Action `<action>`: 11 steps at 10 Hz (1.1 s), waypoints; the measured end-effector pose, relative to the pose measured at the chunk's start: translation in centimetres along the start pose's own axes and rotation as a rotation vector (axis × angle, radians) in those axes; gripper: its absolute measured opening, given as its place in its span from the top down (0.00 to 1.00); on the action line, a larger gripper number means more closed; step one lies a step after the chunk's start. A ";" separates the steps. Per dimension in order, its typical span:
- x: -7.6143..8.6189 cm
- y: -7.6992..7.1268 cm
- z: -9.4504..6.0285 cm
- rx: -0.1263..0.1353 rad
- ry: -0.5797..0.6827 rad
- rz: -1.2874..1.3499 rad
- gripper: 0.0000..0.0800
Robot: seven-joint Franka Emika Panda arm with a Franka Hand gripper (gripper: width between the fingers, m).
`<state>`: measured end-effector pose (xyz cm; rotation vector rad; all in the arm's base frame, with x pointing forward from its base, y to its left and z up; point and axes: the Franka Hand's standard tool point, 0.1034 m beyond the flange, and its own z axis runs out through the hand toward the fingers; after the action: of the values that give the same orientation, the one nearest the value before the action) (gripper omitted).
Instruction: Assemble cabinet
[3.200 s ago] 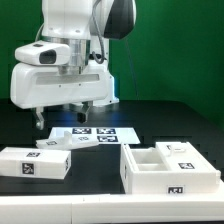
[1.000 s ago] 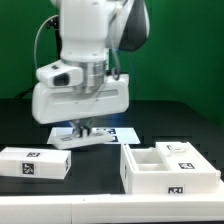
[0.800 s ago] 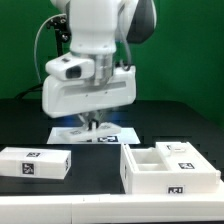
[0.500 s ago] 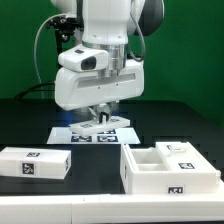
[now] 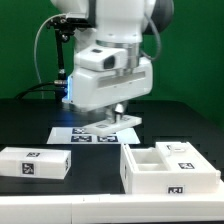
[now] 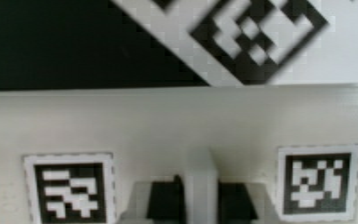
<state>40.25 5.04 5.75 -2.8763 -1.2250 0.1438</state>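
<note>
1. The gripper [image 5: 116, 113] hangs from the arm [image 5: 115, 60] just past the centre of the exterior view, toward 1 o'clock.
2. Its jaws are closed on a white slab [image 5: 122, 123], which sits under the hand and is held clear of the table [image 5: 195, 125].
3. The slab is tilted, its 3 o'clock end a little higher than its 9 o'clock end.
4. In the wrist view the slab [image 6: 176, 125] fills most of the frame, edge to edge, with two black-and-white tags [image 6: 69, 188] on its face. The picture is a little blurred, but their patterns can be made out.
5. The marker board [image 5: 80, 133] lies flat on the black table below the slab and toward 8 o'clock from it. The two are apart.
6. The wrist view shows a corner of the marker board [image 6: 247, 30] beyond the slab's far edge.
7. The cabinet is still in loose parts.
8. A white box [image 5: 150, 178] stands at 4 o'clock in the exterior view, open on top, with an inner wall dividing it. It carries a tag on its front and another on top of its right-hand part.
9. A white block [image 5: 35, 165] lies at 8 o'clock, well apart from the box, with tags on its top and front.
10. Neither the box nor the block touches the gripper or the slab.
</note>
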 end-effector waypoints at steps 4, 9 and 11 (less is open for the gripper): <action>0.3 -0.4 0.0 -0.002 -0.003 -0.033 0.92; 3.2 0.0 -0.4 -0.007 0.002 -0.494 0.92; 2.9 0.3 -0.3 -0.004 -0.001 -0.483 0.92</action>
<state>42.51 6.92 5.81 -2.4856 -1.8677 0.1326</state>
